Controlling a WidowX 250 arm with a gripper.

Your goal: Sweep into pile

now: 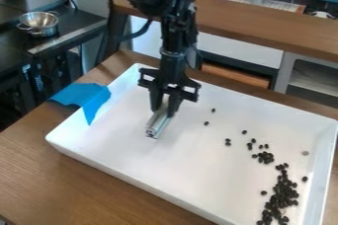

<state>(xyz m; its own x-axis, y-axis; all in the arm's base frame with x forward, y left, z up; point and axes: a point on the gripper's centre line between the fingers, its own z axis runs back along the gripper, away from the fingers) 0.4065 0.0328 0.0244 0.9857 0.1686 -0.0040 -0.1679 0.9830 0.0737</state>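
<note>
Beans lay loosely clustered in the white tray, camera-right of the fingers, which gripped a metal bar. Sweeping appeared partly done, with strays nearer the fingers left to gather.

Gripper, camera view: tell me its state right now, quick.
Gripper: closed on a short silvery metal bar, fingers pointing down at the white tray.

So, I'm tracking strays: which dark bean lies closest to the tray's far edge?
The upper bean of the loose pair nearest the metal bar; all other beans lie nearer the camera.
</note>
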